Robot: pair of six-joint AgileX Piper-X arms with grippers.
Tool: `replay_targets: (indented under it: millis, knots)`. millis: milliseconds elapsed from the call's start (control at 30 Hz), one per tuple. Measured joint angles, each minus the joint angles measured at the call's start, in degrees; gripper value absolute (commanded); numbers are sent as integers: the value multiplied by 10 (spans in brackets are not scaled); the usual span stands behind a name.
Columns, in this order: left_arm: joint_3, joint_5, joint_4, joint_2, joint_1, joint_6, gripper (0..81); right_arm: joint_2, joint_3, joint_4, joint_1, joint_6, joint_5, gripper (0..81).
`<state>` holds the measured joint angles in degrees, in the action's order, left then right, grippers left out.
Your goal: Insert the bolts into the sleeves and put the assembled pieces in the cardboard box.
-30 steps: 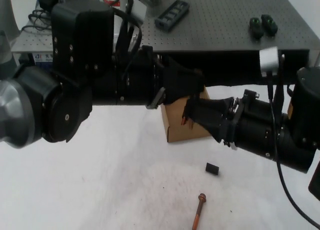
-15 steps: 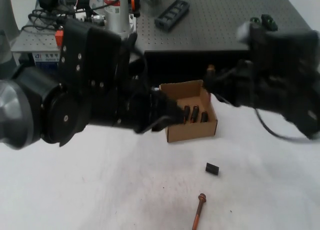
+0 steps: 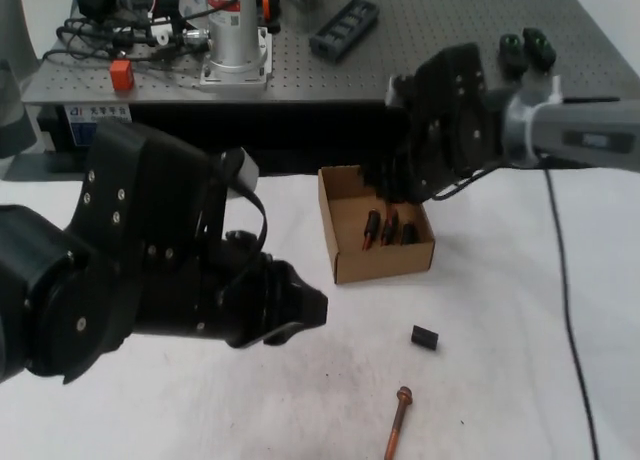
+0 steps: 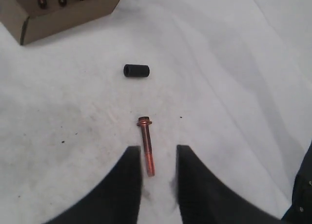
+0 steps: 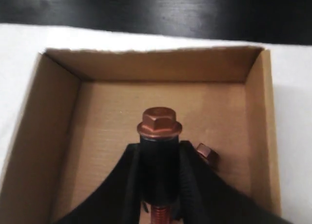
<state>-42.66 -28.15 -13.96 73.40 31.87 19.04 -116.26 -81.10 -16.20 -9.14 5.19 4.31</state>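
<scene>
Bolt [image 5: 159, 122] with copper head fills black sleeve [image 5: 158, 165]

box [image 3: 385, 263] sitting on cloth [image 3: 500, 330] | pieces [image 3: 388, 226] lying in box | right gripper [image 5: 159, 151] gripping piece [image 5: 159, 122] over box | sleeve [image 3: 424, 337] lying before box | bolt [image 3: 400, 425] lying before sleeve | left gripper [image 4: 155, 153] hanging left of sleeve

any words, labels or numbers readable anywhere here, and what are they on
No text reads clearly.
Sticker on the metal bench front edge: print too blurred to read.
Label on the silver post: too small to read.
Cardboard box, loose bolt, sleeve, and the assembled piece in the right end effector: no markings visible.
</scene>
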Motion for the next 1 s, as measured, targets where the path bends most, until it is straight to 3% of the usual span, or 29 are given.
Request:
replay_targets:
  millis: [67, 200, 267, 433, 667, 833, 1000]
  knots:
    - [0, 4, 0, 0, 0, 0, 258, -23, -23, -23, -2, -1, -1, 60]
    - [0, 16, 0, 0, 0, 0, 314, -57, -50, -58, -2, -3, 4, 309]
    - [0, 20, 5, 6, 0, 0, 318, -61, -52, -66, -2, -3, 17, 388]
    - [-26, 20, 8, 79, 12, -13, 318, -57, -56, -69, -2, 1, 53, 329]
    - [-162, 49, -59, 202, 92, -42, 318, 88, -41, -109, 34, -4, 67, 324]
    - [-268, 127, -158, 296, 126, -95, 318, 226, 64, -117, 70, -8, 67, 324]
    - [-356, 144, -244, 375, 131, -106, 318, 367, 200, -129, 122, -11, 66, 324]
